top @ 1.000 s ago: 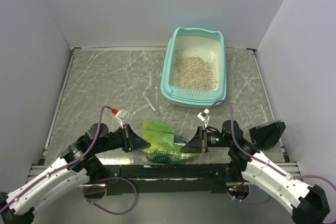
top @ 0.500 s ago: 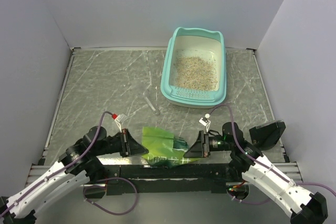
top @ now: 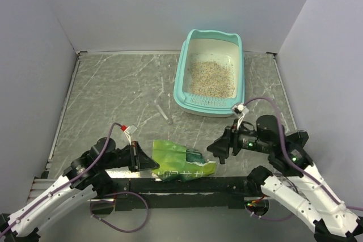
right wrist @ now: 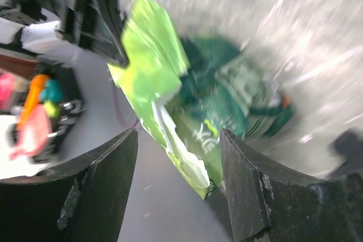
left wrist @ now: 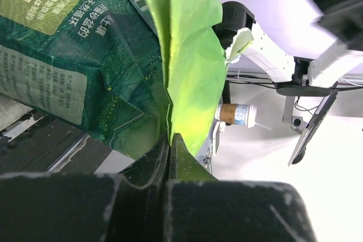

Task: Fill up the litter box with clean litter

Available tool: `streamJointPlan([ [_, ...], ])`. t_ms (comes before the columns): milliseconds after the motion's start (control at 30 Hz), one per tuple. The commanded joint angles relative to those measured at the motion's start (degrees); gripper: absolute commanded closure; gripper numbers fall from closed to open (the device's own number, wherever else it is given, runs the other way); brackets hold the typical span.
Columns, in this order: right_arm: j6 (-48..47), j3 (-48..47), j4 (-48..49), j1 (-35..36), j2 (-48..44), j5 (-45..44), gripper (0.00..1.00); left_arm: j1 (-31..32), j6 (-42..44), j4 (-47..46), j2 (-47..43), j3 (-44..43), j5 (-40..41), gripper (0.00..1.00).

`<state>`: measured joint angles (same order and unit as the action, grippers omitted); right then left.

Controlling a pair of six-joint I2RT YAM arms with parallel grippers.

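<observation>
The teal litter box (top: 180,79) stands at the back right of the table, with a layer of beige clean litter (top: 211,77) spread inside it. A green crinkled pouch (top: 178,161) lies at the near edge between the arms. My left gripper (top: 152,163) is shut on the pouch's left edge. In the left wrist view its jaws (left wrist: 170,138) pinch the light-green fold of the pouch (left wrist: 85,55). My right gripper (top: 218,150) stands open just right of the pouch and apart from it. Its wrist view is blurred and shows the pouch (right wrist: 227,94) beyond the gripper (right wrist: 178,132).
A small clear strip (top: 163,111) lies on the grey marbled table (top: 113,94), left of the litter box. White walls close in the left, back and right sides. A black rail (top: 187,184) runs along the near edge under the pouch.
My right gripper has opened, let go of the pouch and drawn back up and to the right. The pouch has sagged lower toward the near edge. The left gripper keeps its hold.
</observation>
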<state>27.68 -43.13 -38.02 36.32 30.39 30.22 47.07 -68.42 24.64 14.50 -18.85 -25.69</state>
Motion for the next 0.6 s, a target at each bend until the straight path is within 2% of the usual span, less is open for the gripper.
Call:
streamJointPlan([
  [0,-13.24,-8.62,-7.50,0.07,2.65,-4.30,0.35,-0.40,-1.45,5.77,2.19,1.01,1.61,0.99],
  [133,-18.09,-11.27,-7.33,4.01,5.46,1.06,0.36,-0.40,-0.92,5.86,4.39,0.40,2.14,0.99],
  [167,-18.71,-11.97,-7.24,8.55,7.03,0.03,0.37,-0.40,-0.57,5.51,4.74,0.31,2.23,0.99],
  [233,-20.03,-13.46,-6.98,14.72,8.80,-3.57,0.37,-0.40,-0.31,5.42,6.50,-0.22,2.58,0.99],
  [267,-20.38,-13.90,-6.81,21.36,10.90,-8.46,0.38,-0.40,-0.05,4.98,7.03,-0.31,2.66,0.99],
  [567,-24.16,-17.07,-6.36,41.19,20.48,-25.81,0.38,-0.49,2.68,8.58,12.39,-5.05,6.71,0.99],
])
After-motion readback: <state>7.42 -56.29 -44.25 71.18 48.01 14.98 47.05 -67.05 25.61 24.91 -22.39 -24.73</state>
